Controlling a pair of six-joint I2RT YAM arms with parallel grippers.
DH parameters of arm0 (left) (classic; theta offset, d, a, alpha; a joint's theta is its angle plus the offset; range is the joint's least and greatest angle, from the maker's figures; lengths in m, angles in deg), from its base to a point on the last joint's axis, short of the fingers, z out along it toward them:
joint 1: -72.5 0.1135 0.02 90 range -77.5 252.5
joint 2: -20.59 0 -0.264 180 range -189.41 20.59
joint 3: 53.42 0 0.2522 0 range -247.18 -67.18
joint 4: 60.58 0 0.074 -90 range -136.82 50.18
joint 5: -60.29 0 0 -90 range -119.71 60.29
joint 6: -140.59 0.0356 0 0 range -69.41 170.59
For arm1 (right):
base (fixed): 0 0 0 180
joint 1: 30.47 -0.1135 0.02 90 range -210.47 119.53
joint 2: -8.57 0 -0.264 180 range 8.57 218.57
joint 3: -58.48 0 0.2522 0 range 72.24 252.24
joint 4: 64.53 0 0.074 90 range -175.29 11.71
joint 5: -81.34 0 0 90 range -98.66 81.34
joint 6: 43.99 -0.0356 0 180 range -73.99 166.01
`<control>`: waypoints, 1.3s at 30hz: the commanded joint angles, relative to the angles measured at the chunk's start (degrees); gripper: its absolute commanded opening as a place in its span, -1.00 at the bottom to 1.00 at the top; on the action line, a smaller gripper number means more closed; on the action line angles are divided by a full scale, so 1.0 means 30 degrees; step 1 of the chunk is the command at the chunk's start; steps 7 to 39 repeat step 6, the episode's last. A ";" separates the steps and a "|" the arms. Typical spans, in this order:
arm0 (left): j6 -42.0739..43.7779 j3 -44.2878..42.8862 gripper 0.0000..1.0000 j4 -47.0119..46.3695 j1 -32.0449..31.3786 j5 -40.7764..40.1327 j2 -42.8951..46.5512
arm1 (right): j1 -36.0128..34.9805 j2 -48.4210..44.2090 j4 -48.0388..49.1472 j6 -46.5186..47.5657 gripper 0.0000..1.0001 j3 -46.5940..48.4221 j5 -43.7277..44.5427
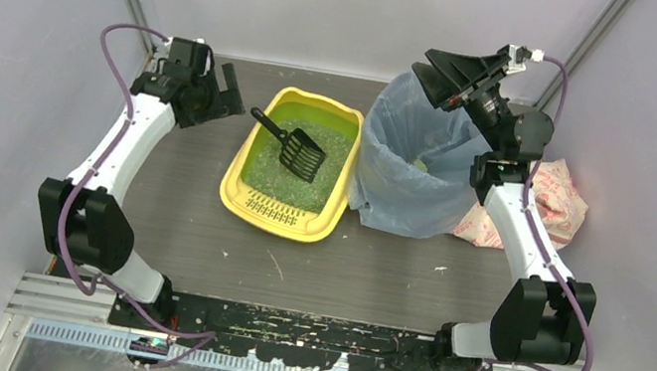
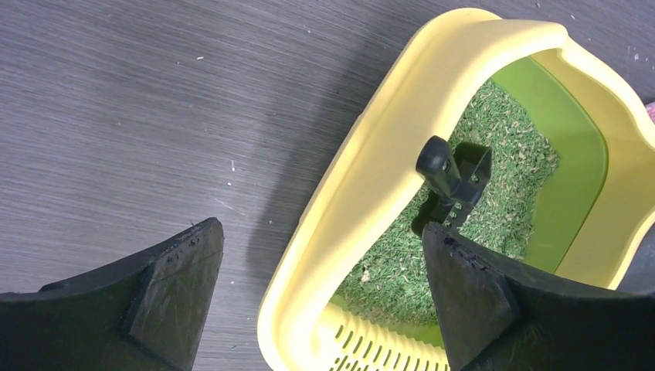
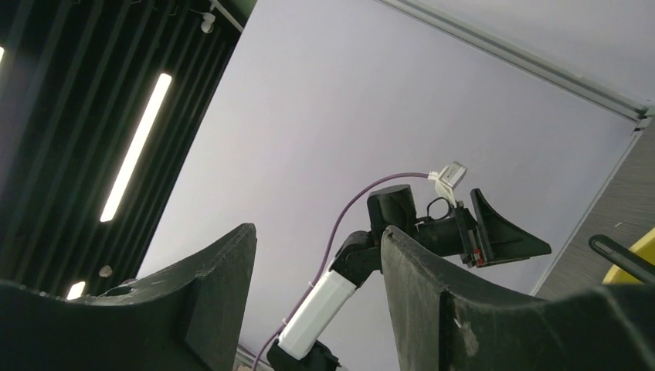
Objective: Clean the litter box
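Grey tabletop [image 1: 195, 234] holds the litter box [image 1: 284, 214] toward its far edge, scoop [image 1: 295, 148] inside. Left gripper [image 2: 320, 232] gapes wide, right gripper [image 3: 318, 232] partly, both empty. The left should centre squarely over the scoop's raised handle before closing.

One yellow litter box [image 1: 237, 178] sits on the one counter [image 1: 189, 213], just beside the left hand [image 1: 226, 88]. One black scoop [image 1: 295, 148] lies in it. One bin [image 1: 404, 193], lined with one blue bag, stands below the right hand [image 1: 433, 77]. One crumpled pink-and-white bundle [image 1: 557, 209] lies near the bin, to the outer side of the right hand. There are two arms, a left arm [image 1: 124, 146] and a right arm [image 1: 523, 233], and two hands.
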 commanded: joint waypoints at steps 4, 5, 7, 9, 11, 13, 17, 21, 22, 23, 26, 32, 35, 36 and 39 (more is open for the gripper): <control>-0.0145 0.0828 0.98 -0.0910 0.0197 -0.0265 0.1249 | -0.0035 -0.1282 -0.0742 0.1330 0.31 0.0366 -0.0411; 0.0004 0.0810 0.98 -0.0978 0.0189 -0.0014 0.1273 | -0.0056 -0.1289 -0.0741 0.1340 0.31 0.0414 -0.0411; 0.0202 0.0815 0.98 -0.1145 0.0177 0.0347 0.1259 | -0.0037 -0.1282 -0.0741 0.1360 0.31 0.0445 -0.0426; 0.0202 0.0815 0.98 -0.1145 0.0177 0.0347 0.1259 | -0.0037 -0.1282 -0.0741 0.1360 0.31 0.0445 -0.0426; 0.0202 0.0815 0.98 -0.1145 0.0177 0.0347 0.1259 | -0.0037 -0.1282 -0.0741 0.1360 0.31 0.0445 -0.0426; 0.0202 0.0815 0.98 -0.1145 0.0177 0.0347 0.1259 | -0.0037 -0.1282 -0.0741 0.1360 0.31 0.0445 -0.0426; 0.0202 0.0815 0.98 -0.1145 0.0177 0.0347 0.1259 | -0.0037 -0.1282 -0.0741 0.1360 0.31 0.0445 -0.0426; 0.0202 0.0815 0.98 -0.1145 0.0177 0.0347 0.1259 | -0.0037 -0.1282 -0.0741 0.1360 0.31 0.0445 -0.0426; 0.0202 0.0815 0.98 -0.1145 0.0177 0.0347 0.1259 | -0.0037 -0.1282 -0.0741 0.1360 0.31 0.0445 -0.0426; 0.0202 0.0815 0.98 -0.1145 0.0177 0.0347 0.1259 | -0.0037 -0.1282 -0.0741 0.1360 0.31 0.0445 -0.0426; 0.0202 0.0815 0.98 -0.1145 0.0177 0.0347 0.1259 | -0.0037 -0.1282 -0.0741 0.1360 0.31 0.0445 -0.0426; 0.0202 0.0815 0.98 -0.1145 0.0177 0.0347 0.1259 | -0.0037 -0.1282 -0.0741 0.1360 0.31 0.0445 -0.0426; 0.0202 0.0815 0.98 -0.1145 0.0177 0.0347 0.1259 | -0.0037 -0.1282 -0.0741 0.1360 0.31 0.0445 -0.0426; 0.0202 0.0815 0.98 -0.1145 0.0177 0.0347 0.1259 | -0.0037 -0.1282 -0.0741 0.1360 0.31 0.0445 -0.0426; 0.0202 0.0815 0.98 -0.1145 0.0177 0.0347 0.1259 | -0.0037 -0.1282 -0.0741 0.1360 0.31 0.0445 -0.0426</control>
